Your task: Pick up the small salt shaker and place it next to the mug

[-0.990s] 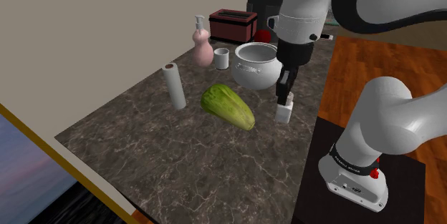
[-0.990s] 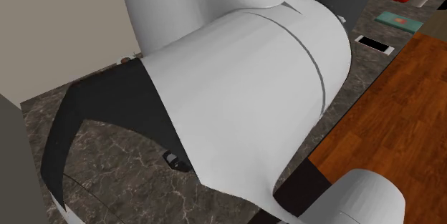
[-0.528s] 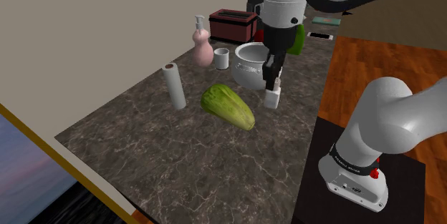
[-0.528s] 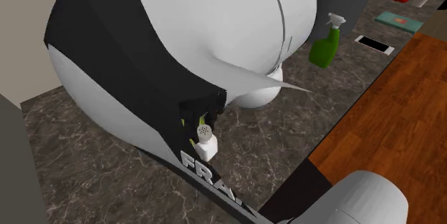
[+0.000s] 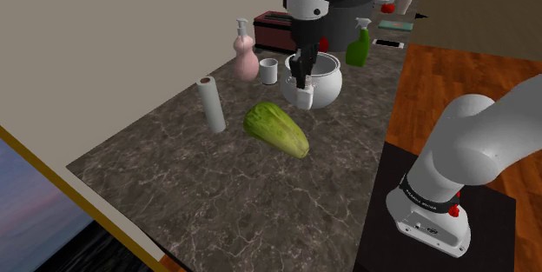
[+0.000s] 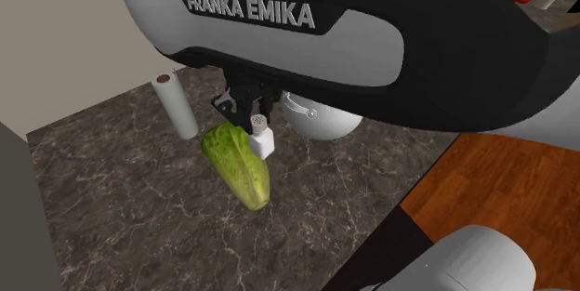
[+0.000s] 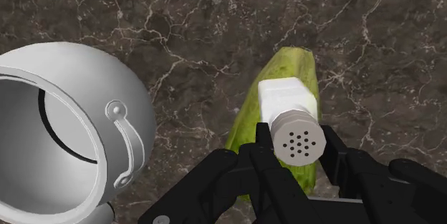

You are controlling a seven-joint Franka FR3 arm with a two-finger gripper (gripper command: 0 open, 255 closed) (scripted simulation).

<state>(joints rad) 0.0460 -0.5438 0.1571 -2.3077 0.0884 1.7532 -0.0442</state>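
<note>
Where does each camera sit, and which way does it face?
Shoulder view: beside the stand, looking down over the dark marble counter; white arm and black claw show.
Second exterior view: near the arm, facing the counter; black FRANKA EMIKA link shows.
Wrist view: on the hand, looking down past the claw's fingers.
All share the small white salt shaker, green vegetable, round white pot.

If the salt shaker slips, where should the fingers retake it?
Probably from straight above, as now: the fingers clasp the salt shaker at its round cap. Lower down, the two flat opposite faces of its square white body, just under the cap, would likely hold firmer.
</note>
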